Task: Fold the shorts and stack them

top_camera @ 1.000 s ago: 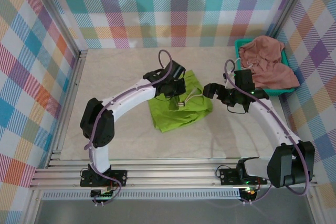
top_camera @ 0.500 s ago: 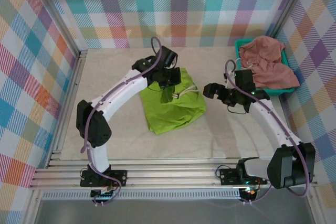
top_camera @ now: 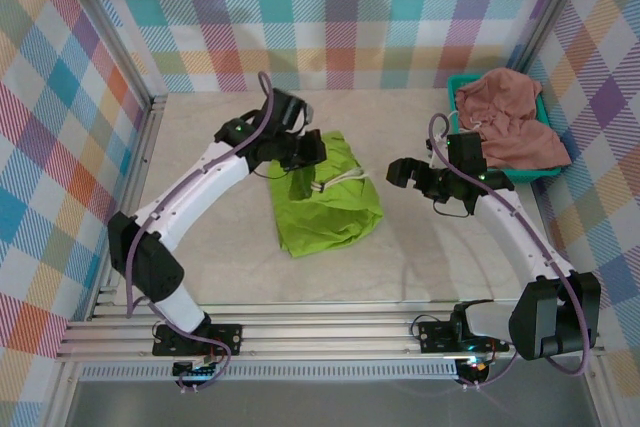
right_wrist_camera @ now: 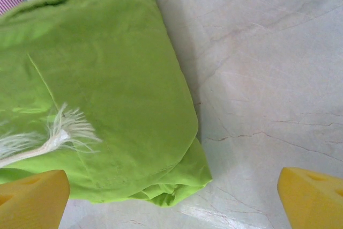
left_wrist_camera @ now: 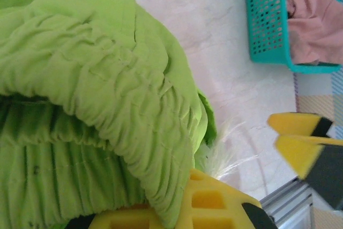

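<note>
The lime green shorts lie bunched in the middle of the table, their white drawstring on top. My left gripper is shut on their gathered waistband, pinched between the yellow pads. My right gripper stands open just right of the shorts, well above the table. From its wrist the shorts and frayed drawstring end lie ahead, with nothing between the yellow fingertips. The salmon pink shorts lie heaped in the teal basket at the back right.
Plaid walls close the table on three sides, and an aluminium rail runs along the near edge. Bare marble tabletop lies left of and in front of the green shorts. In the left wrist view the teal basket holds the pink shorts.
My left gripper has moved left and slightly back, dragging the green shorts leftward with it. The right arm has stayed still and open.
</note>
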